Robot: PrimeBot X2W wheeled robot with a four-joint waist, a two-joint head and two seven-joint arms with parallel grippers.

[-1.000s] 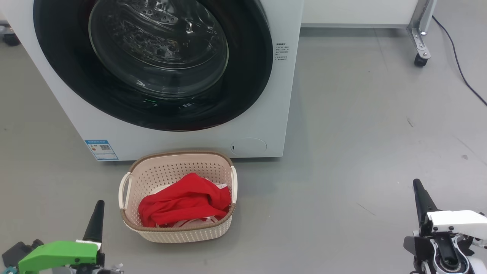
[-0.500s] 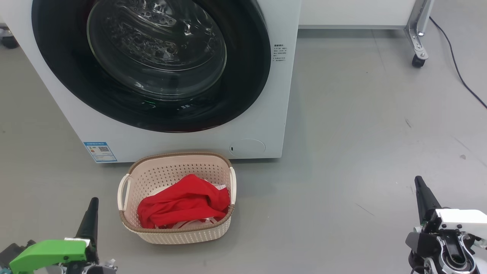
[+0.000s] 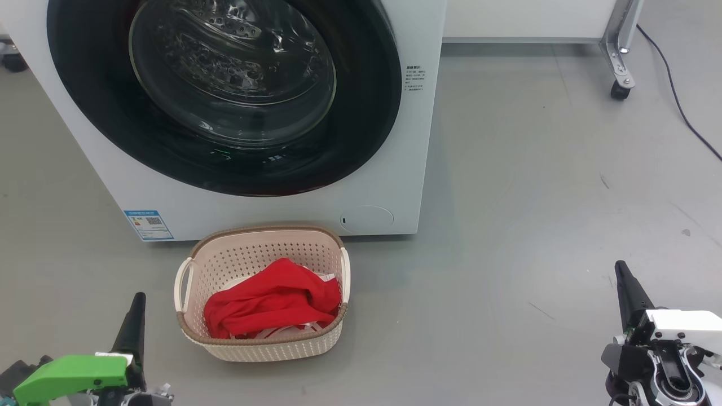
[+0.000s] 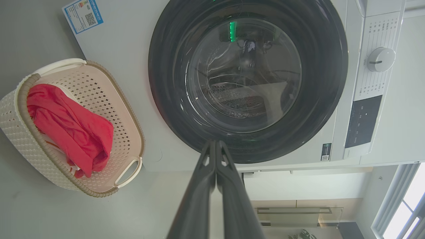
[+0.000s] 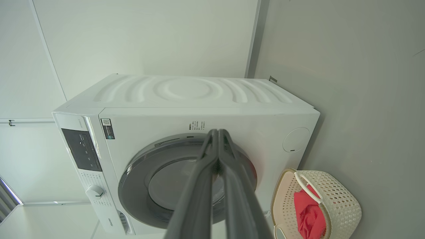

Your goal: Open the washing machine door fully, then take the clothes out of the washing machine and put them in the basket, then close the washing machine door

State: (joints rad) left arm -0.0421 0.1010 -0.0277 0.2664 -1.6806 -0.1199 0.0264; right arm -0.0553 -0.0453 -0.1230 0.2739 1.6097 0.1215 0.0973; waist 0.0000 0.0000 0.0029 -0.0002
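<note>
The white washing machine [image 3: 412, 141] stands ahead with its round black-rimmed door [image 3: 361, 113] shut flat against the front; the same door [image 4: 332, 83] faces the left wrist camera. The cream basket [image 3: 265, 248] sits on the floor just before it, holding the clothes [image 3: 271, 301]: a red garment on top, white stripes showing beneath. My left gripper [image 3: 137, 300] hangs low at the lower left, fingers pressed together and empty. Off at the lower right my right gripper [image 3: 620, 268] is shut too, holding nothing. Both stay well back from the basket [image 5: 342, 192] and machine.
A metal frame leg on a caster [image 3: 620, 89] stands at the back right, with a black cable [image 3: 677, 96] trailing across the grey floor. Open floor lies right of the machine. The control dial [image 4: 381, 59] sits on the machine's panel.
The head camera shifted slightly a second ago, sliding the whole scene a little. Both grippers moved a bit outward, then stayed still. Basket, clothes and door are unchanged.
</note>
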